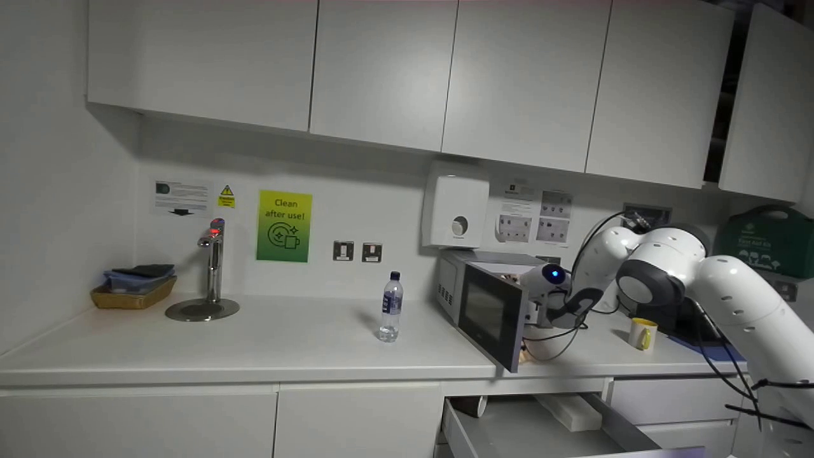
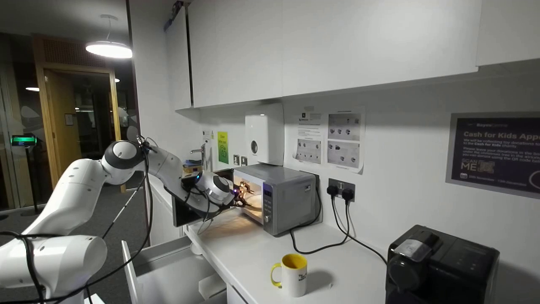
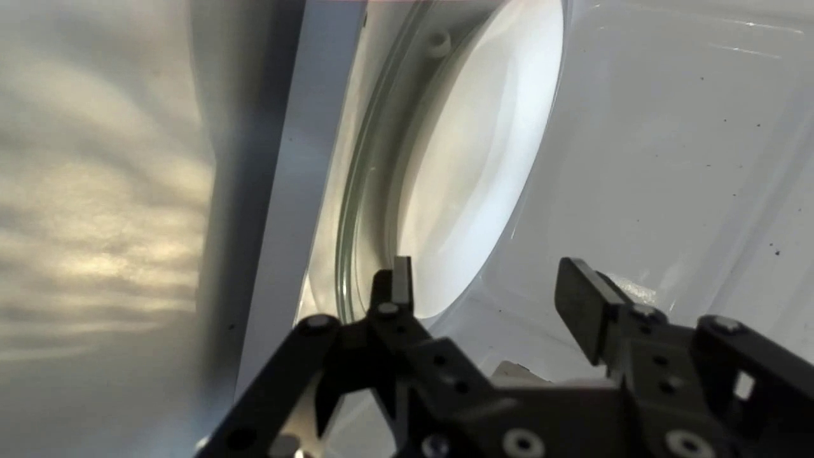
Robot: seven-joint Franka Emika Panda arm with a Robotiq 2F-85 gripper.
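My gripper [image 3: 484, 285] is open, and nothing is held between its fingers. In an exterior view it reaches into the lit opening of the grey microwave [image 2: 291, 200], where the gripper [image 2: 243, 195] shows dark at the mouth. A white dish [image 3: 483, 152] stands on the glass turntable [image 3: 350, 222] inside. In the wrist view the left finger overlaps the near end of the dish; I cannot tell whether they touch. The right finger is apart from the dish, in front of the pale inner wall [image 3: 687, 159]. In an exterior view the open microwave door [image 1: 489, 312] hides the gripper.
A clear water bottle [image 1: 390, 308] stands left of the microwave. A white and yellow mug [image 2: 294, 276] and a black coffee machine [image 2: 443, 270] stand on its other side. Below the counter a drawer [image 1: 534, 429] is pulled out. Cables [image 2: 312, 249] lie on the counter.
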